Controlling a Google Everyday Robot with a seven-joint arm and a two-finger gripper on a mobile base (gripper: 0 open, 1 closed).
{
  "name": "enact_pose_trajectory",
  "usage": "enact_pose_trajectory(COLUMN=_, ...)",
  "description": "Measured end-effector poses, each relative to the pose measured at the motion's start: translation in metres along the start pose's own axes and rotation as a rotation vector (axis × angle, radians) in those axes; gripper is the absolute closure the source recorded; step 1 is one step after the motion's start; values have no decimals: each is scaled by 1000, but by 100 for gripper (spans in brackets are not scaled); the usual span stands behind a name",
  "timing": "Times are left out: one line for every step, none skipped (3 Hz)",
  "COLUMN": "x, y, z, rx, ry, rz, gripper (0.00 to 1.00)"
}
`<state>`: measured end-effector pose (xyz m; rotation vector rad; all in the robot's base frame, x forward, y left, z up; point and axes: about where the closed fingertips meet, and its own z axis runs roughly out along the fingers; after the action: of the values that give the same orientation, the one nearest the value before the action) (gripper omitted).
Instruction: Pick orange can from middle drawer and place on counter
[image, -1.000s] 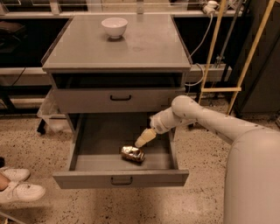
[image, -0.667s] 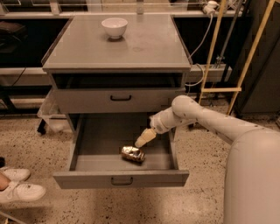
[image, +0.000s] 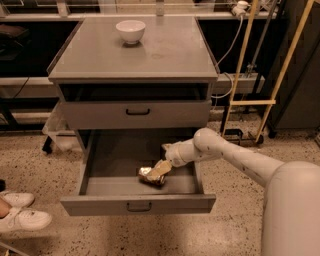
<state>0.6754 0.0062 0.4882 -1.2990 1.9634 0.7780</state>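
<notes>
The orange can (image: 147, 176) lies on its side on the floor of the open middle drawer (image: 112, 160), right of the middle and near the front wall. It looks shiny and dented. My gripper (image: 159, 170) reaches down into the drawer from the right on the white arm (image: 220, 150). Its tip is right at the can's right end and overlaps it. The counter (image: 170, 50) is the grey top of the cabinet above the drawer.
A white bowl (image: 130, 30) stands at the back of the counter. The drawer above (image: 137, 114) is shut. A yellow frame (image: 250, 102) and cables stand to the right of the cabinet. A person's white shoes (image: 20, 215) are on the floor at the left.
My gripper has moved down and left inside the drawer, from a little above the can to right against it. The can has not visibly moved.
</notes>
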Motion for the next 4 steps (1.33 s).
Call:
enact_pose_trajectory(x=0, y=0, z=0, rx=0, ry=0, rz=0, gripper=0)
enact_pose_trajectory(x=4, y=-5, z=15, rx=52, ry=-31, rz=31, gripper=0)
enact_pose_trajectory(x=22, y=7, z=48, rx=115, ry=-27, rz=75, gripper=0)
enact_pose_trajectory(x=18, y=-6, z=48, rx=179, ry=-50, rz=78, gripper=0)
